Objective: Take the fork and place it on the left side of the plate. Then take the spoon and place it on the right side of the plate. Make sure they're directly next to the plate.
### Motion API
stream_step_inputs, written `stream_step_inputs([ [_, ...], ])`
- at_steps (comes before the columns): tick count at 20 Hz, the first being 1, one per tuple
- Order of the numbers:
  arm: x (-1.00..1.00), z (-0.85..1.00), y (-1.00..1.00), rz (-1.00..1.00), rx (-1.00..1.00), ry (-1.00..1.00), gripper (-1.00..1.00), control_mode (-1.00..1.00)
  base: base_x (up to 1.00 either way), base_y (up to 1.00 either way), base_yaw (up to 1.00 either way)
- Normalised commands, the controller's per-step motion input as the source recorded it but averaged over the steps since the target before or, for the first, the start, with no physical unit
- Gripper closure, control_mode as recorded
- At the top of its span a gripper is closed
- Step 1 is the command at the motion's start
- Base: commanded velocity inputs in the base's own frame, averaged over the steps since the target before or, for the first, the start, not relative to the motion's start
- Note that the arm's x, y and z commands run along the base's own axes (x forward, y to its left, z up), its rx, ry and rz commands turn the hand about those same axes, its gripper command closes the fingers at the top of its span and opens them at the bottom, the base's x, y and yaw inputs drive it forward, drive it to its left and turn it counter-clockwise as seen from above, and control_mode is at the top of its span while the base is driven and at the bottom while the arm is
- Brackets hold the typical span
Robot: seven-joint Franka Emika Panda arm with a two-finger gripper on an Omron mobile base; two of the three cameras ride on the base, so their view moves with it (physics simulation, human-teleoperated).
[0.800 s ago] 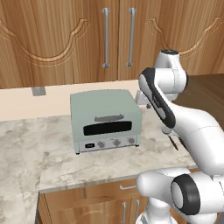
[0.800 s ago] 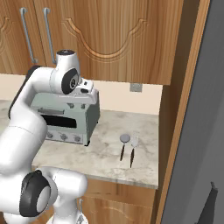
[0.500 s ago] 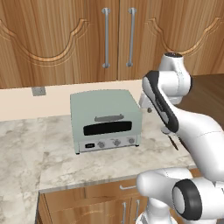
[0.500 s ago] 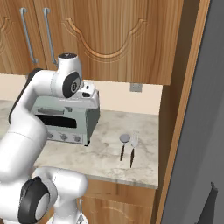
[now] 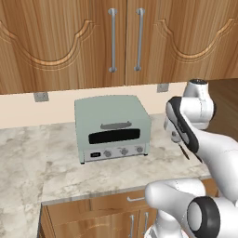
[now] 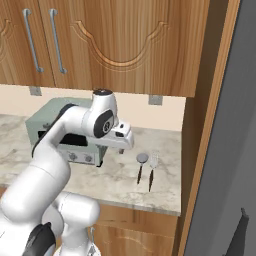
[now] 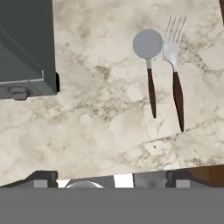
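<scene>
My fingers spread wide, empty; fork [image 7: 175, 65] ahead, right of spoon [image 7: 148, 57]: judged light, stiff, slippery steel — grip its dark handle mid-length.

No text, label, brand, number or sign can be read anywhere. The toaster oven [image 5: 113, 128], at the centre of the left base view, has a small dark panel left of its knobs, but nothing on it is legible. The wall outlets [image 5: 41, 96] above the tabletop carry no readable marks either.
</scene>
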Motion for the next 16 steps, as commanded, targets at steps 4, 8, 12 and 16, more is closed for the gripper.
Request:
stream_step_inputs([
  [4, 0.2, -0.47, -0.64, -0.03, 0.0, 0.09, -1.0, -1.0, 0.0, 0.0, 0.0],
  [8, 0.27, -0.36, -0.4, 0.0, 0.0, 0.08, -1.0, -1.0, 0.0, 0.0, 0.0],
  [12, 0.11, -0.41, -0.22, 0.0, 0.0, 0.02, -1.0, -1.0, 0.0, 0.0, 0.0],
  [16, 0.14, -0.42, 0.0, 0.01, 0.0, 0.0, -1.0, -1.0, 0.0, 0.0, 0.0],
])
